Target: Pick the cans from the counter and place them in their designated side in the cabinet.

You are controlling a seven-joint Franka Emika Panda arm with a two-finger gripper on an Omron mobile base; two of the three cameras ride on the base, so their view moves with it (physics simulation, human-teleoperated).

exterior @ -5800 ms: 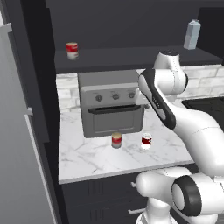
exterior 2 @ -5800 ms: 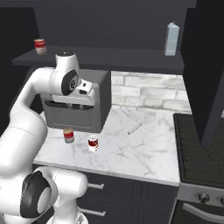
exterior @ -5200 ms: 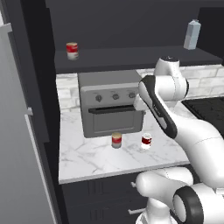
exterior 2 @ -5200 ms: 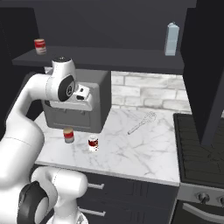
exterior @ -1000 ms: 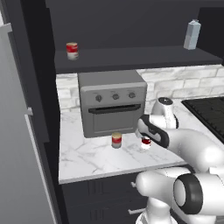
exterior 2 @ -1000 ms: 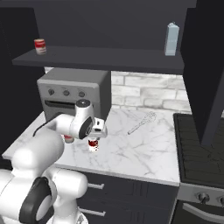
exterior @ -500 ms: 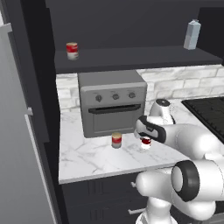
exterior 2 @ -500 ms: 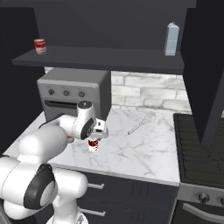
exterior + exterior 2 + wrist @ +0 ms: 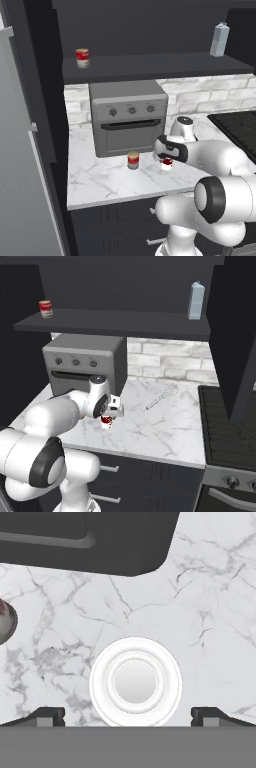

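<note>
A red and white can [image 9: 166, 164] [image 9: 106, 421] stands upright on the white marble counter [image 9: 100, 185] in front of the toaster oven. My gripper [image 9: 167, 156] [image 9: 113, 409] [image 9: 128, 716] hangs open right over it, pointing down. In the hand view its round metal top [image 9: 135, 682] lies between the two widely spread fingertips [image 9: 47, 716], apart from both. A second can [image 9: 133, 160] [image 9: 4, 620], red with a tan band, stands a little to the left. A third can [image 9: 82, 57] [image 9: 45, 308] sits on the left of the dark cabinet shelf [image 9: 150, 65].
The grey toaster oven [image 9: 130, 122] [image 9: 85, 363] stands close behind the cans. A pale carton [image 9: 219, 40] [image 9: 196, 300] sits at the shelf's right end. A whisk [image 9: 162, 397] lies on the counter to the right, and a dark stove [image 9: 230, 426] beyond it.
The arm has swung down from high in front of the toaster oven to the red and white can. Over the last second the hand has settled lower over it, jaws still wide.
</note>
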